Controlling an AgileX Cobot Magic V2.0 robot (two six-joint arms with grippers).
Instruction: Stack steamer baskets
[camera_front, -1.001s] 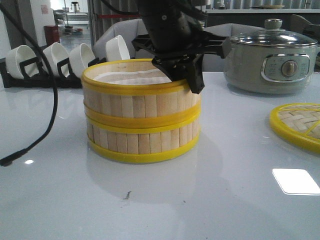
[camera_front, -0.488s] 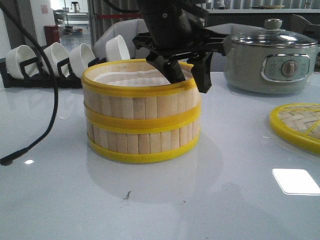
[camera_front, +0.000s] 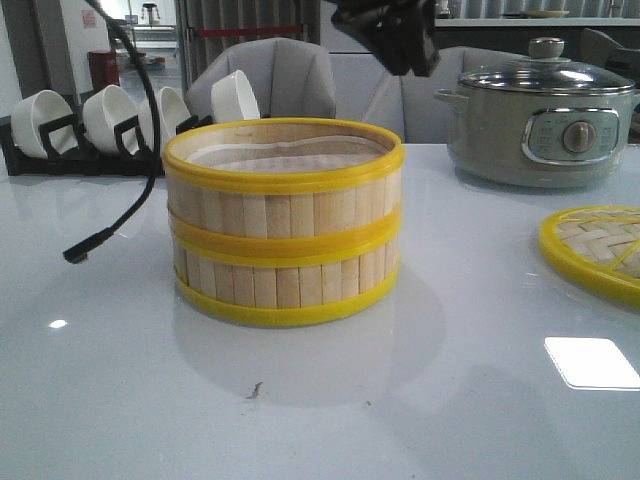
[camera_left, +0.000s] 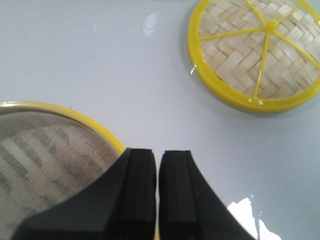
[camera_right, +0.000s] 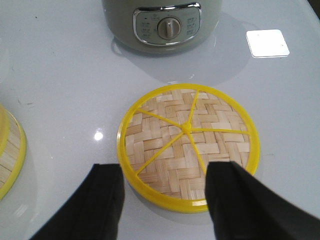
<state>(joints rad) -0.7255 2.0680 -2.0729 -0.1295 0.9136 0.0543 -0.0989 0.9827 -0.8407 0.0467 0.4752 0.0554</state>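
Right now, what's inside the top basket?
A whitish liner lies inside the top basket; the left wrist view shows slats faintly through it. Nothing else shows on it, though the front wall and the left end effector hide part of the floor.

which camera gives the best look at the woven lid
The right wrist view: the whole woven lid shows from above, spokes and rim included. The left wrist view cuts off its edge; the front view catches only a low sliver at the frame's right.

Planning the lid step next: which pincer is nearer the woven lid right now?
Right. The right pincer hangs open well above the woven lid. The left pincer, shut, sits over the stacked steamer baskets' rim, apart from the lid.
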